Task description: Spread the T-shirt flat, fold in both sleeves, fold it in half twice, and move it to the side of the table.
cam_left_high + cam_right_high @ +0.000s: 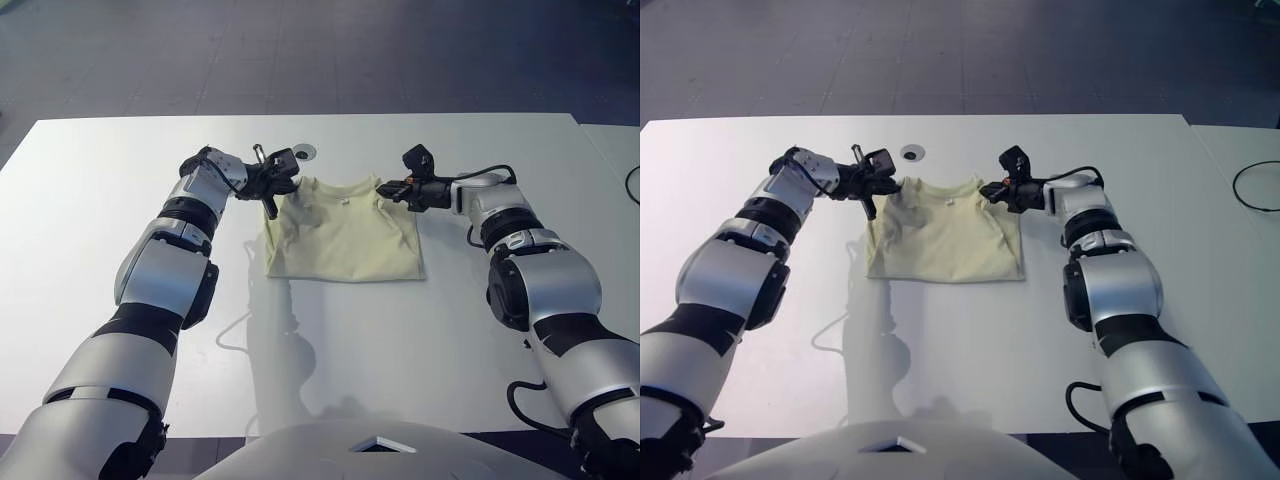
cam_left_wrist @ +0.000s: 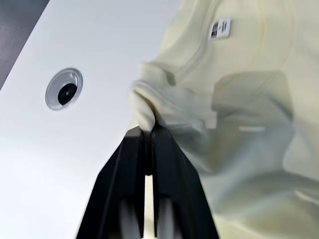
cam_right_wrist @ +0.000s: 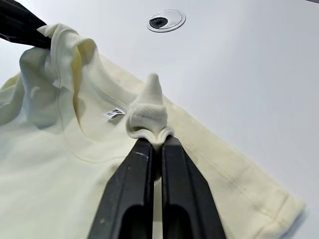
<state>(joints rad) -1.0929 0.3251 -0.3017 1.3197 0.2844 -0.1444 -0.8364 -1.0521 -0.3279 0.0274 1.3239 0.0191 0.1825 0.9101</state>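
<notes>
Pinching the T-shirt [image 1: 345, 240] at its two shoulder corners, the left gripper [image 2: 148, 132] and right gripper [image 3: 153, 142] press their fingers onto bunched cloth; the shirt lies mid-table [image 1: 100, 200], sleeves apparently folded in; the first halving looks nearly done, the second and the move aside undone.

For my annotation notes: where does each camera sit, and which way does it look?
Left eye view: on the head, looking forward and down at the table and T-shirt; left arm and right arm show.
Right eye view: beside it, same scene.
Left wrist view: on the left wrist, looking along the left fingers at a pinched shoulder.
Right wrist view: on the right wrist, looking along the right fingers at the other shoulder.
Both wrist views share the neck label and grommet.
</notes>
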